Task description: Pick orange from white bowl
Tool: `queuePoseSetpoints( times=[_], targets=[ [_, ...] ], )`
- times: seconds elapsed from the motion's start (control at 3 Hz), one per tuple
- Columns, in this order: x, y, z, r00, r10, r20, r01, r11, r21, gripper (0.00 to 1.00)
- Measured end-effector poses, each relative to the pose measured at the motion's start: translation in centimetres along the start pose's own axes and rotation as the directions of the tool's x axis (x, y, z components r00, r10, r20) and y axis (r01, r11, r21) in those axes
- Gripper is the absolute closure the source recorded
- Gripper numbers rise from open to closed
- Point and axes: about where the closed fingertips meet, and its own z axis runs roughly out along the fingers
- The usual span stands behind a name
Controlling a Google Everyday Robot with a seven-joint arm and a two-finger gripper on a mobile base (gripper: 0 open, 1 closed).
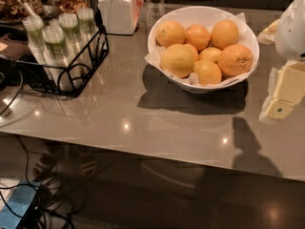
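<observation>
The white bowl [190,14] stands on the grey table at the back right of centre, lined with crinkled white paper and filled with several citrus fruits. The orange [235,59], deep orange with a small dark stem dimple, lies at the bowl's front right. A big yellowish fruit [177,60] lies at the front left, with paler fruits behind and between them. My gripper [282,98], cream-coloured, hangs at the right edge of the camera view, to the right of the bowl and slightly nearer than it, apart from the orange. The white arm housing [293,25] sits above it.
A black wire rack [71,75] with several plastic cups stands at the back left. A white square lidded jar [118,11] is behind it, left of the bowl. The table's front edge [143,149] runs across the view. Cables [43,194] lie on the floor at lower left.
</observation>
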Motion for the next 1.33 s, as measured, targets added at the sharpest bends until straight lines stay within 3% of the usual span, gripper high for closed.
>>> queuePoseSetpoints(
  times=[0.33, 0.67, 1.33],
  targets=[
    [0.0, 0.0, 0.0, 1.000, 0.000, 0.000, 0.000, 1.0000, 0.000, 0.00],
    [-0.9, -1.7, -0.1, 1.000, 0.005, 0.028, -0.005, 1.0000, 0.006, 0.00],
    [-4.2, -8.1, -0.4, 0.989, 0.006, 0.145, -0.007, 0.9999, 0.011, 0.00]
  ],
)
